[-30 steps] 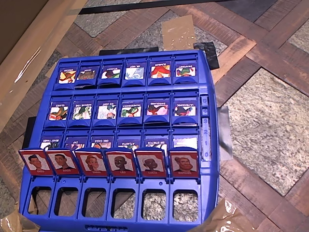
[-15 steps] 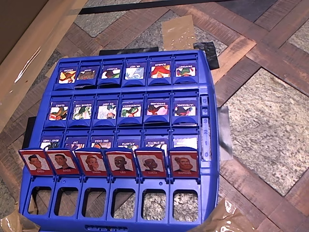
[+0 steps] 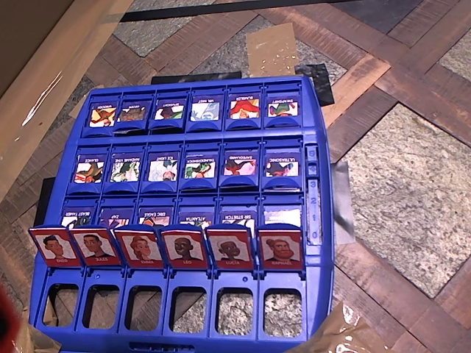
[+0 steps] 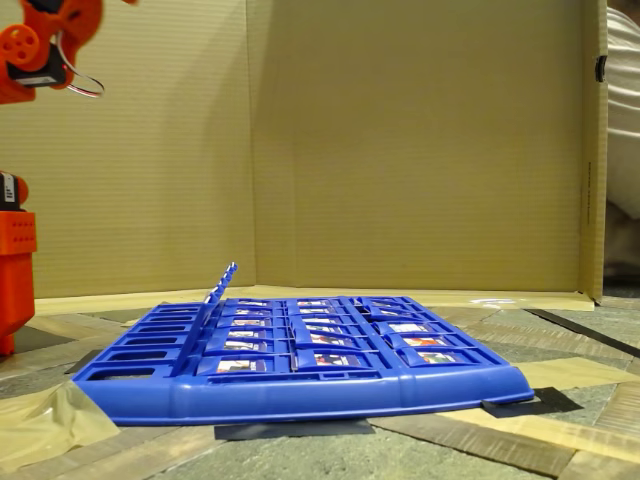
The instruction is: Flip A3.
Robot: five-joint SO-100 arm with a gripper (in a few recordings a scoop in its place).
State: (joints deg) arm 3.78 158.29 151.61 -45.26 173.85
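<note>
A3 (image 3: 184,248) is the red tile with a man's portrait captioned LEO. It stands upright, fourth from the left in the near row of the blue game board (image 3: 318,220). The red EMMA tile (image 3: 139,248) is on its left and the red LUCIA tile (image 3: 230,249) on its right. In the fixed view this raised row (image 4: 220,285) is seen edge-on, leaning up from the board (image 4: 300,395). An orange part of the arm (image 4: 40,45) hangs high at the upper left, far from the tiles. A blurred red shape (image 3: 4,323) sits at the overhead view's bottom left edge.
The two far rows of tiles lie flat, blue side up, with pictures showing. The arm's orange base (image 4: 14,265) stands left of the board. Cardboard walls (image 4: 400,140) close the back and one side. Brown tape patches (image 3: 346,334) lie on the floor by the board's near corners.
A blurred red shape has come into the overhead view's bottom left corner. The board and its tiles have not moved.
</note>
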